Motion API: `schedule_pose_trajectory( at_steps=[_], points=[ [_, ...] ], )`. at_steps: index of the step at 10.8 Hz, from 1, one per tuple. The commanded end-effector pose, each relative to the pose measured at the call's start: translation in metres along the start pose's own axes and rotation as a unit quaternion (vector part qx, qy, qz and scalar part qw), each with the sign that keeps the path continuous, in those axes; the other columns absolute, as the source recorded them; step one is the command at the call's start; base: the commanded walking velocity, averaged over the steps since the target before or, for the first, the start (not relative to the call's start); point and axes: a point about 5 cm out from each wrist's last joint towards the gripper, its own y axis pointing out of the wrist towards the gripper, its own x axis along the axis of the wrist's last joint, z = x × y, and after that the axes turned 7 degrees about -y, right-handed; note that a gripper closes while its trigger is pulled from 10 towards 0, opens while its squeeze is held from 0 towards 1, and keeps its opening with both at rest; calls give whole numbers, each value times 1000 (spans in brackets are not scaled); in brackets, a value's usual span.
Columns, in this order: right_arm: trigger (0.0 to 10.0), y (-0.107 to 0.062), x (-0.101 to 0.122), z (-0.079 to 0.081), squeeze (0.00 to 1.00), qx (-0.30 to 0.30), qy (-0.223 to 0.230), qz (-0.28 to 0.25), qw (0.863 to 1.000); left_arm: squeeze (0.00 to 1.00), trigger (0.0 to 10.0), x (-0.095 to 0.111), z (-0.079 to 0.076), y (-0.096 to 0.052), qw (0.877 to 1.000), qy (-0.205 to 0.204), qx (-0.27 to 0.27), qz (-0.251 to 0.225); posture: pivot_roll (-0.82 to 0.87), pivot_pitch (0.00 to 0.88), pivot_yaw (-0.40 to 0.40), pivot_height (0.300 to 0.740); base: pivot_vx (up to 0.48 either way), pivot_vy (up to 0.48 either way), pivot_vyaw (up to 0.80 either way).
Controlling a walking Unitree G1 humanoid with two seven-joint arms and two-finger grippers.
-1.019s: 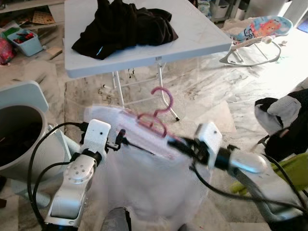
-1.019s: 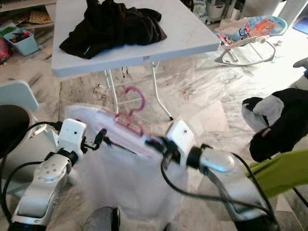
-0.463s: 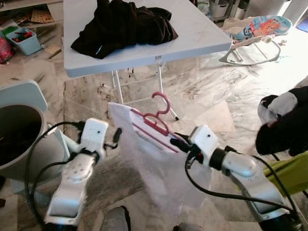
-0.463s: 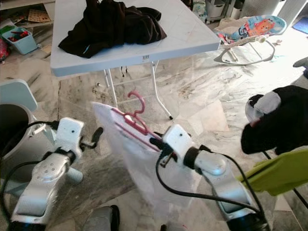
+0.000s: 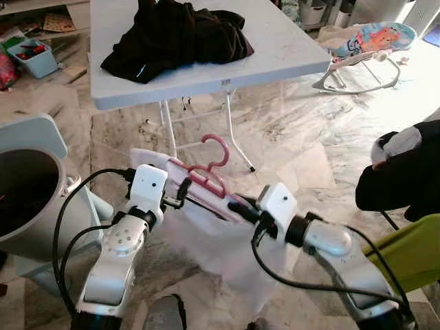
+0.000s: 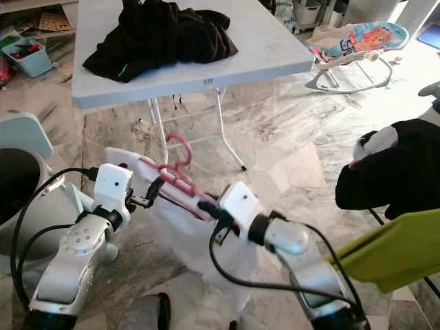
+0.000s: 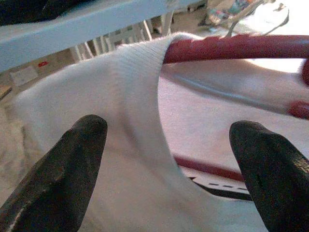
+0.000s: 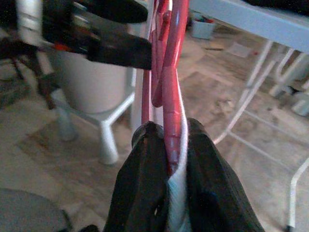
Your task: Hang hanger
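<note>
A pink hanger (image 5: 210, 180) with a thin white garment (image 5: 223, 240) draped on it hangs in the air in front of me, hook up and tilted. My right gripper (image 5: 242, 209) is shut on the hanger's right end, pinching the pink bar (image 8: 173, 82) and a fold of white cloth between its fingers (image 8: 145, 164). My left gripper (image 5: 181, 192) is at the hanger's left shoulder. In the left wrist view its fingers (image 7: 72, 164) stand wide apart, with the garment's ribbed collar (image 7: 137, 92) and the hanger bar (image 7: 231, 47) just beyond them.
A white folding table (image 5: 289, 51) stands ahead with a heap of black clothes (image 5: 179, 34) on it. A grey tub (image 5: 27, 185) is at my left. A baby bouncer (image 5: 364, 41) sits far right, and a black-and-white garment (image 5: 402, 172) over something green (image 5: 412, 254) at my right.
Half a second ago my left gripper stood apart from the garment; now it is back at the hanger's left shoulder. The hanger has swung left, still held by the right gripper.
</note>
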Motion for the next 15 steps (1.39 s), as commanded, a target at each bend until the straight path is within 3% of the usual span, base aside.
schedule_pose_trajectory(
  at_steps=[1,2,5,7,8,10,13,15],
  points=[
    [10000,1,17,4,0,24,-6,-40,999,529,10000,0,5,2,1000,10,13,-1,-4,87,-24,740,0,0,0],
    [10000,-7,17,13,0,72,13,-41,996,0,10000,-1,11,4,999,25,32,2,-5,87,-23,740,0,0,0],
    [10000,-19,13,19,0,116,33,-24,992,0,10000,-5,28,5,996,41,75,11,-10,89,-22,740,0,0,0],
    [10000,-17,8,13,0,102,15,-7,995,0,10000,-4,26,6,997,41,65,7,-6,90,-24,740,0,0,0],
    [10000,-16,7,9,0,89,12,-3,996,0,0,-4,24,4,997,37,62,2,-4,90,-25,740,0,0,0],
    [10000,-15,1,-1,0,50,9,4,999,0,0,-4,22,-3,997,18,80,-8,-2,92,-28,740,0,0,0],
    [10000,-7,-4,-26,0,-50,9,11,999,0,0,-10,-6,-7,1000,-4,10,0,3,94,-29,740,0,0,0],
    [10000,-10,-6,-28,0,-49,17,12,999,0,0,-14,11,-10,998,7,62,10,3,94,-27,740,0,0,0]
  ],
)
